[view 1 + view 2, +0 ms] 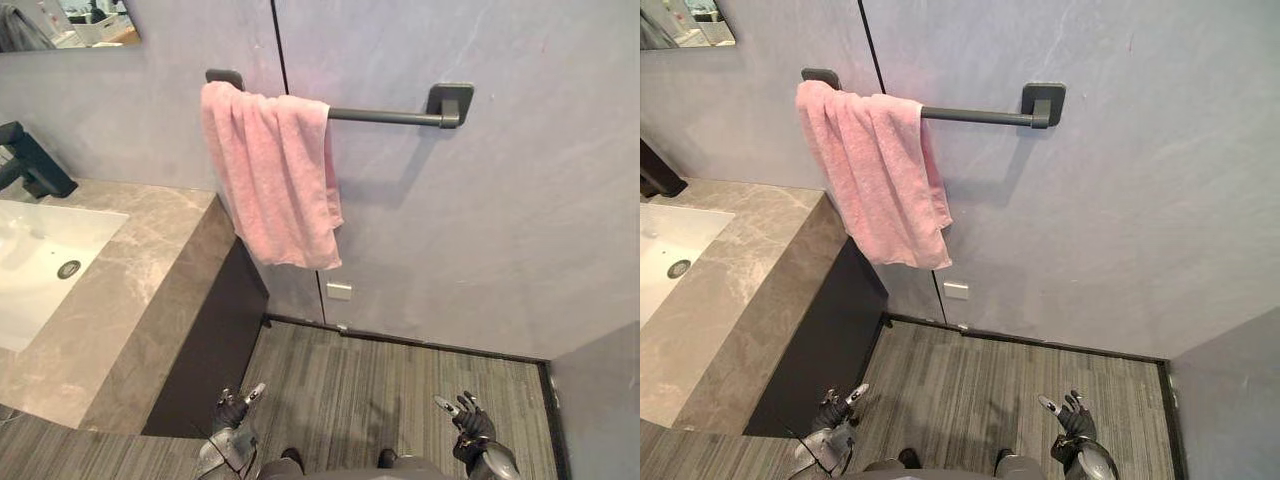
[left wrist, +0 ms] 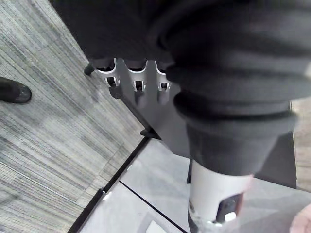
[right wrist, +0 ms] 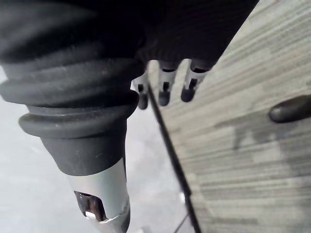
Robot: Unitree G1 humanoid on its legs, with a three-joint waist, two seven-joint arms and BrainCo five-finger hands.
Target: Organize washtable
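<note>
Both left hand (image 1: 232,410) and right hand (image 1: 470,418) slack-fingered, seemingly empty; pink towel (image 1: 275,180) over rail (image 1: 385,116).

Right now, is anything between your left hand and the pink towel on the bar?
Nothing visible. The left hand hangs low beside the dark cabinet, empty; the pink towel drapes the towel bar above, open air between.

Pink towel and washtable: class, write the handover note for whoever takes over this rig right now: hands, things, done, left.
Left hand: open, low over the floor, holding nothing.
Right hand: open, likewise.
Pink towel: draped over the wall rail, bunched at its end nearest the washtable.
Done: towel is hung.
Left: probably spread the towel evenly along the rail.
</note>
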